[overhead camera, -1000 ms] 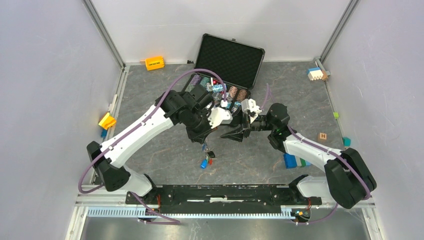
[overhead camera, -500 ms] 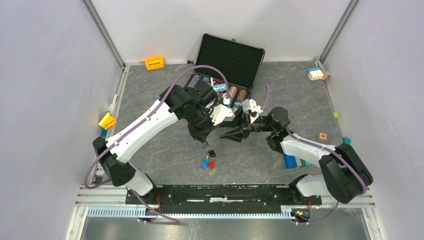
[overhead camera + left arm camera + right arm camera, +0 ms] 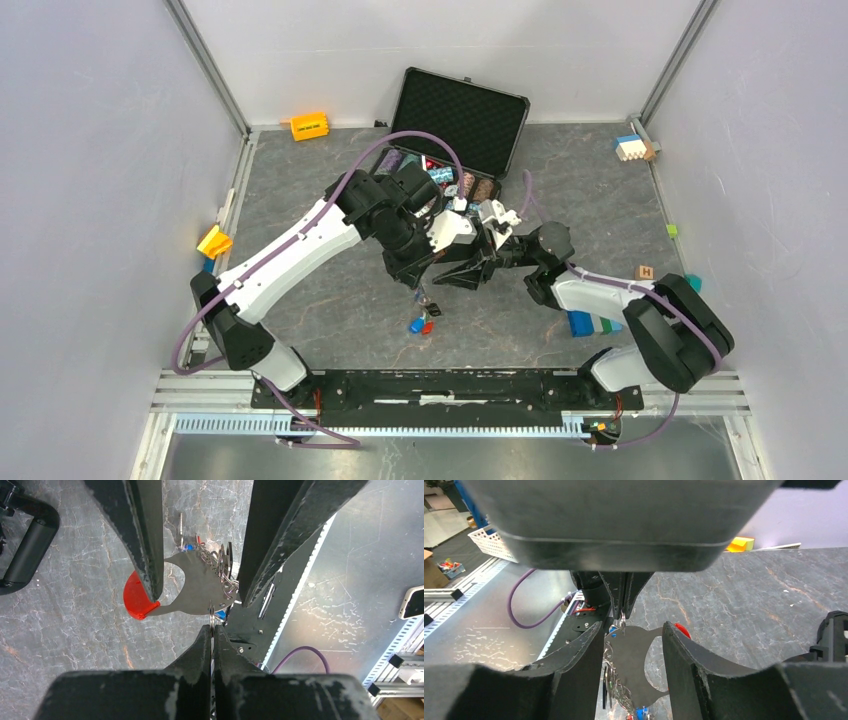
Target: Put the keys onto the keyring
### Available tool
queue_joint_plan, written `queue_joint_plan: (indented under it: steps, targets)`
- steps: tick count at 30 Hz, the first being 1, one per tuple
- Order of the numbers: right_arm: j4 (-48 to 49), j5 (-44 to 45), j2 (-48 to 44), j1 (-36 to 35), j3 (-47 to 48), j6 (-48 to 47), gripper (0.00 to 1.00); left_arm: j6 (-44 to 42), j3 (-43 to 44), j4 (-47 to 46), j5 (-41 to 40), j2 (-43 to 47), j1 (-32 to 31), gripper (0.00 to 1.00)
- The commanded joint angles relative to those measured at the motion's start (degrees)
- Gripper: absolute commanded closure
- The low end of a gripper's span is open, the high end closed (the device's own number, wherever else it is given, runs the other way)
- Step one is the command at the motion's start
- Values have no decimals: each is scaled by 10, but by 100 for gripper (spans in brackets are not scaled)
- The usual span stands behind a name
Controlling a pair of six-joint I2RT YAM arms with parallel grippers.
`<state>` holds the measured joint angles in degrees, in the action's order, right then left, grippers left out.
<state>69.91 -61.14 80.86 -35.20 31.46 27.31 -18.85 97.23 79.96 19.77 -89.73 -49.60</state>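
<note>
Grey marbled surface (image 3: 330,300): two arms meet at one keyring.
Top view: the left end effector (image 3: 418,283) and right end effector (image 3: 450,275) meet tip to tip, with small blue- and red-capped metal keys (image 3: 420,323) just below them. Left wrist view: the left one is clamped on the thin metal keyring (image 3: 212,615), and its flat grey, red-tipped fob (image 3: 195,592) lies between the right one's parted fingers (image 3: 145,555). Right wrist view: those fingers flank the fob, but I cannot tell whether they grip it.

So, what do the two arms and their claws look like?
The left arm and right arm: white shells, black joints and bases, a purple cable along each. The left claw and right claw: two black tapering fingers, scuffed grey at the edges.
</note>
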Motion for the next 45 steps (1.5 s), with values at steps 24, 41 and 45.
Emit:
queue_joint_plan:
  steps: [24,41,45]
  targets:
    - [145,-8,61,-20,11,101,77,20,1,-51,35,30,-7,98]
    - [149,-11,59,-21,12,105,80,20,-5,-53,36,29,-7,98]
    - [151,-13,58,-21,14,107,82,20,-7,-53,35,28,-8,98]
